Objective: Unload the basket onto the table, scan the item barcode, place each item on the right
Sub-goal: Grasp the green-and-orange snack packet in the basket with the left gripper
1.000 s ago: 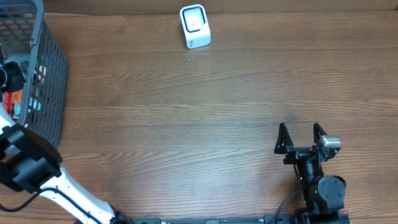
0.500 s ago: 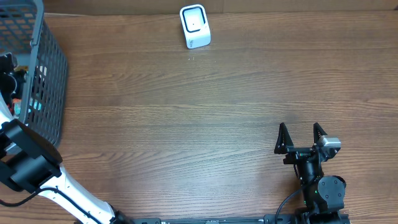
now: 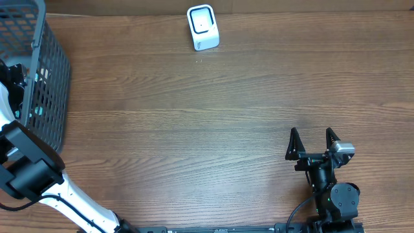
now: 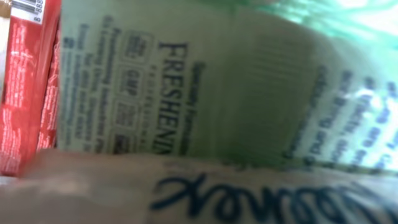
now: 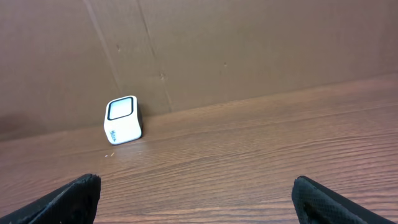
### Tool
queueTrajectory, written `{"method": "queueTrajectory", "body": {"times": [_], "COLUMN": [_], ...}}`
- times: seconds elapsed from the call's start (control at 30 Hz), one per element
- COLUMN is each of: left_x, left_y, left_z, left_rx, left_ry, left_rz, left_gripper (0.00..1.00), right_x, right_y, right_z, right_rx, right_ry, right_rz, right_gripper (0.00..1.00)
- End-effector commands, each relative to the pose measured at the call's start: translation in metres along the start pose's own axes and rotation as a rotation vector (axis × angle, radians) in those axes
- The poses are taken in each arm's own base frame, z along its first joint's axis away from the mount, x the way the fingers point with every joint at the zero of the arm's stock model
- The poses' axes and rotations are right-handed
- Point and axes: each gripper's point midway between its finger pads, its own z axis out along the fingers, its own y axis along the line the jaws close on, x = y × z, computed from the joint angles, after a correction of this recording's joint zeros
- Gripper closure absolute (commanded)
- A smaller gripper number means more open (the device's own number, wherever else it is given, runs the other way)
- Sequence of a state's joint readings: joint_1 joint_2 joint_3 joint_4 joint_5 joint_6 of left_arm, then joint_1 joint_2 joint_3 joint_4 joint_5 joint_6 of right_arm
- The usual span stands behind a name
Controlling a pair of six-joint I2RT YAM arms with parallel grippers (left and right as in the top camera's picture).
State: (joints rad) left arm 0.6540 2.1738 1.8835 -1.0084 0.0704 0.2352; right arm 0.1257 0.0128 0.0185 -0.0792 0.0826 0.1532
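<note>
Wood table; grey basket at its left edge. My left claw is down inside, jaws unseen, so I cannot tell their state; my right claw gapes, idle. The green packet lies in the basket beside a red packet. Best to pinch it alone, squarely. Print runs down-frame; long axis unclear, edges cropped.

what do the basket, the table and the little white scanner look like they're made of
basket: grey plastic, it seems, matte; moulded grid of holes in the wall.
table: wood or wood-look laminate, satin; brown grain lines run along it.
scanner: white hard plastic, smooth, slight sheen; pale, dark-rimmed window on top.
</note>
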Motion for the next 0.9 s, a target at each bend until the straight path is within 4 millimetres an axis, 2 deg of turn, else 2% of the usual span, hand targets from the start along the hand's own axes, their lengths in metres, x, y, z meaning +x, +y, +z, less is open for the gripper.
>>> {"method": "queueTrajectory", "body": {"times": [0.0,0.13,0.23,0.4,0.53,0.63,0.73,0.77,0.87], "left_x": [0.002,0.003,0.000,-0.015,-0.037,-0.051,-0.061,-0.063,-0.064], "left_y": [-0.005,-0.005,-0.005,-0.003,-0.006,-0.006,-0.007,-0.008,-0.011], "left_z": [0.006,0.006,0.002,-0.027,-0.070,-0.111,-0.162,-0.185,-0.236], "left_rx": [0.014,0.013,0.010,-0.005,-0.001,-0.014,-0.028,-0.037,-0.039], "left_ry": [0.012,0.012,0.001,-0.070,-0.178,-0.275,-0.386,-0.439,-0.552], "left_rz": [0.021,0.027,0.030,0.013,-0.012,-0.038,-0.074,-0.093,-0.137], "left_gripper": [0.39,0.49,0.53,0.55,0.55,0.54,0.54,0.55,0.55], "right_x": [0.001,0.001,0.001,0.001,0.001,0.001,0.001,0.001,0.001], "right_y": [-0.002,-0.002,-0.002,-0.002,-0.002,-0.002,-0.002,-0.002,-0.002], "right_z": [0.000,0.000,0.000,0.000,0.000,0.000,0.000,0.000,0.000], "right_rx": [0.007,0.007,0.007,0.007,0.007,0.007,0.007,0.007,0.007], "right_ry": [-0.005,-0.005,-0.005,-0.005,-0.005,-0.005,-0.005,-0.005,-0.005], "right_rz": [0.001,0.001,0.001,0.001,0.001,0.001,0.001,0.001,0.001], "right_gripper": [0.00,0.00,0.00,0.00,0.00,0.00,0.00,0.00,0.00]}}
